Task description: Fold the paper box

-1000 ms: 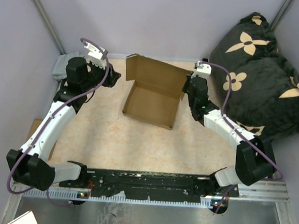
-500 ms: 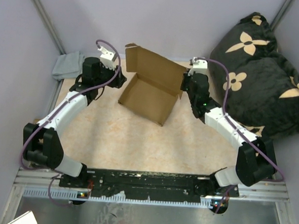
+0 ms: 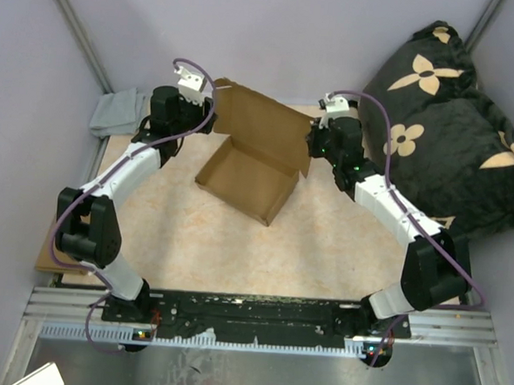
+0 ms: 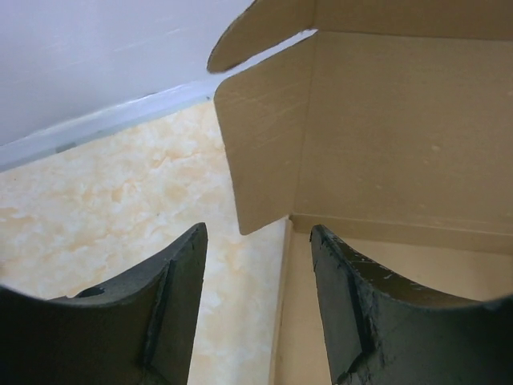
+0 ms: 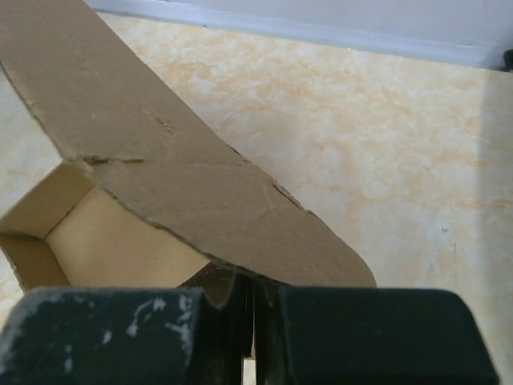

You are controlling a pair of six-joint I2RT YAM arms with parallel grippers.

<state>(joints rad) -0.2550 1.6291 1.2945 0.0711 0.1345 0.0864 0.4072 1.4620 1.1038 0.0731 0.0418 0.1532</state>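
The paper box [image 3: 245,181] lies open on the marbled table, its tray low and its lid [image 3: 263,126] raised at the back. My right gripper [image 3: 313,144] is at the lid's right end, shut on the rounded flap [image 5: 200,192], which runs over the closed jaws [image 5: 250,281] in the right wrist view. My left gripper [image 3: 211,113] hovers at the lid's left corner. In the left wrist view it [image 4: 256,241] is open. The tray's side edge [image 4: 280,313] and the hanging corner flap [image 4: 260,152] sit between and above its fingers, apart from both.
A black pillow with tan flowers [image 3: 445,117] fills the back right. A grey cloth [image 3: 115,114] lies in the back left corner. A smaller flat cardboard piece [image 3: 45,260] pokes out at the table's left edge. Walls stand close behind and left.
The left arm reached farther back and down to the lid's left corner, jaws a little wider. The right gripper moved left with the flap. The box turned and slid left, and the lid stands steeper.
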